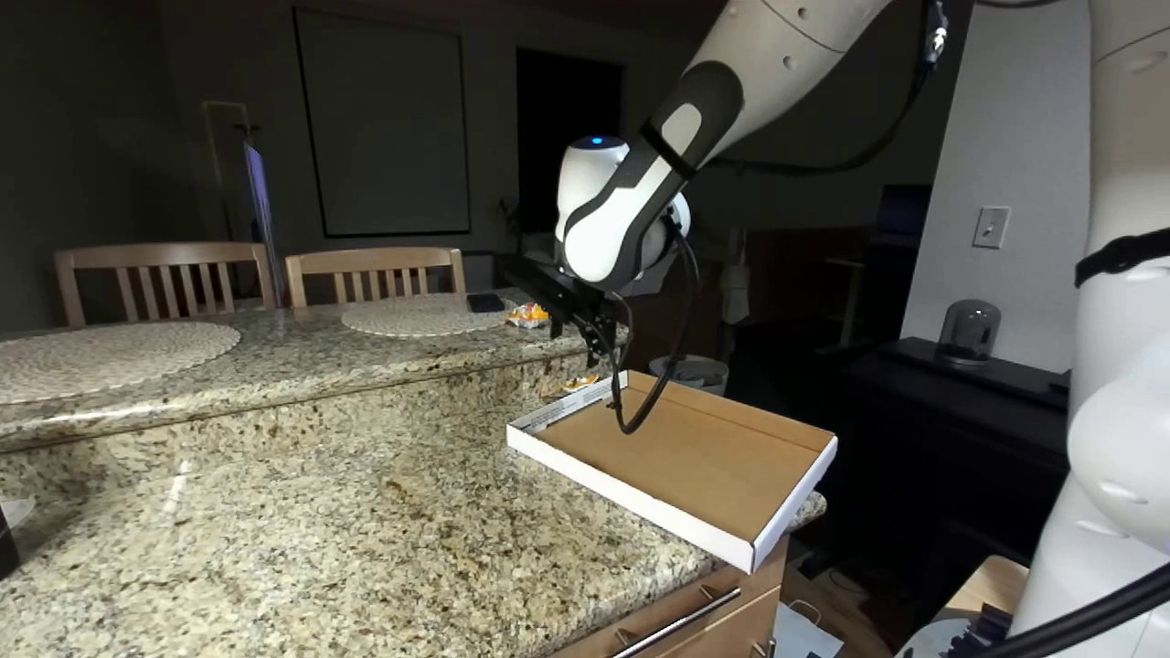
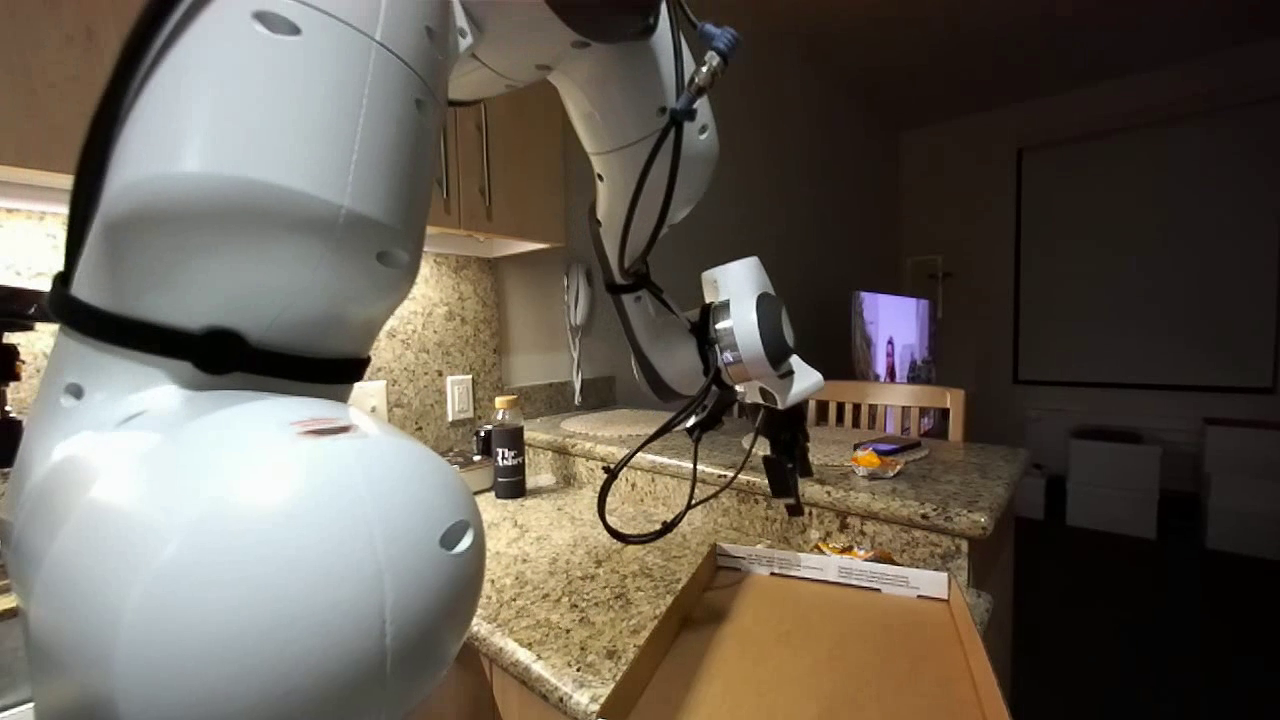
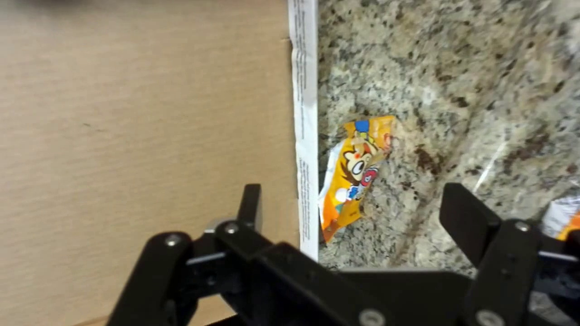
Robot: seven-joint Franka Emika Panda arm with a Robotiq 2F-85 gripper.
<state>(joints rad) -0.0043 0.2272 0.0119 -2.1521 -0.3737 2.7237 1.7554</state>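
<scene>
We find the orange packet (image 3: pixel 355 174) on the lower counter (image 1: pixel 366 530), just outside the printed end wall of the shallow cardboard box (image 3: pixel 306 117), in the narrow strip between that wall and the raised ledge (image 1: pixel 288 352). One end of it meets the wall as we look down, though we cannot tell whether it touches or merely disappears behind the rim. Above hangs the gripper (image 3: pixel 355 203), its fingers (image 3: pixel 469 222) spread wide with nothing held: one stands over the box floor, the other over the speckled stone beyond, and we take that wide stance as leaving room for wall and packet alike between the tips. The box lies open side up, its near corner jutting past the counter's edge, probably because it is too big for this end. On the ledge sits a second packet (image 2: pixel 876 464), near a dark phone (image 2: pixel 887 446) on the edge of a round mat (image 1: pixel 411 317); the mat presumably marks a seat, since a wooden chair (image 1: pixel 375 261) stands behind it. Farther off, a bottle (image 2: pixel 508 470) stands upright on the lower counter, well apart from the gripper.
</scene>
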